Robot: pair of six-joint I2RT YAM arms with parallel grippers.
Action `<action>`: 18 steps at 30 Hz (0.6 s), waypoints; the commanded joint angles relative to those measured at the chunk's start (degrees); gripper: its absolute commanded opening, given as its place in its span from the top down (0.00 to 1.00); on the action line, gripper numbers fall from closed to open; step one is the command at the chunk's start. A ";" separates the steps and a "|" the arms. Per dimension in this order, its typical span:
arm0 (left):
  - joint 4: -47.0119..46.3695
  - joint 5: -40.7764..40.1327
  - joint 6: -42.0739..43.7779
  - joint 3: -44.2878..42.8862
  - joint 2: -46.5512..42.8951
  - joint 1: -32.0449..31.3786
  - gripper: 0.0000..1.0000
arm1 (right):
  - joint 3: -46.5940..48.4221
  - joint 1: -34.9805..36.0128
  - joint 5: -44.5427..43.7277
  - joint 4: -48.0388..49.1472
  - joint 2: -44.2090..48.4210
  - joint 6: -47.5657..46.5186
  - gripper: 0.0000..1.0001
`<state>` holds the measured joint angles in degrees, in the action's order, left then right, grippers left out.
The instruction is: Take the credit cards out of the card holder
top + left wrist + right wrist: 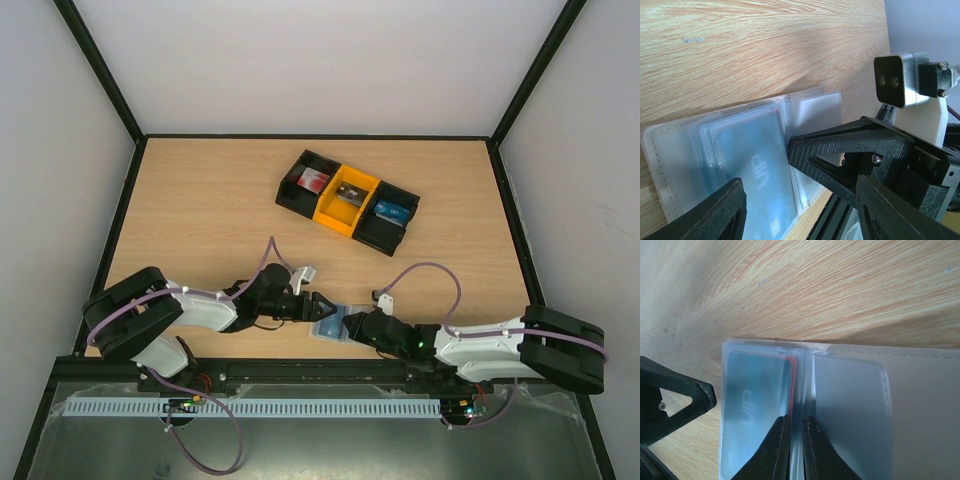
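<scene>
**Holder open, cards still inside**

Your right gripper [796,419] is pinched nearly closed on the middle fold of the card holder [855,405]. Your left gripper [800,182] stands wide, with its fingers straddling the holder's card side. A blue card [752,395] sits in that pocket, and a red card [790,385] shows its edge behind it. The holder lies flat on the table [200,220], with the tray [288,196] well beyond it.

The top view looks steeply down from above and behind the arm bases, far enough to take in the whole table [200,220]. Both wrist views sit low and very close, facing each other across the wood — all three share the card holder [680,160], small in the top view.
</scene>
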<state>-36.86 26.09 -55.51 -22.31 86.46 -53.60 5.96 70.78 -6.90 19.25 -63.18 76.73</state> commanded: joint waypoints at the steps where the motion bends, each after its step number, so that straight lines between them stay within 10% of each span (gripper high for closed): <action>1: 0.70 -0.62 1.19 0.04 -0.58 -0.10 0.38 | 0.59 0.01 -0.17 -5.71 -0.41 -1.22 0.91; 18: -0.71 -1.14 -0.35 1.84 -2.44 0.34 0.38 | 2.93 -0.03 0.68 -4.50 2.10 0.39 0.82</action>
<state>-36.53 25.21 -55.94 -21.08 85.45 -53.54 7.73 70.78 -5.89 15.07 -58.87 76.53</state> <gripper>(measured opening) 0.618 0.182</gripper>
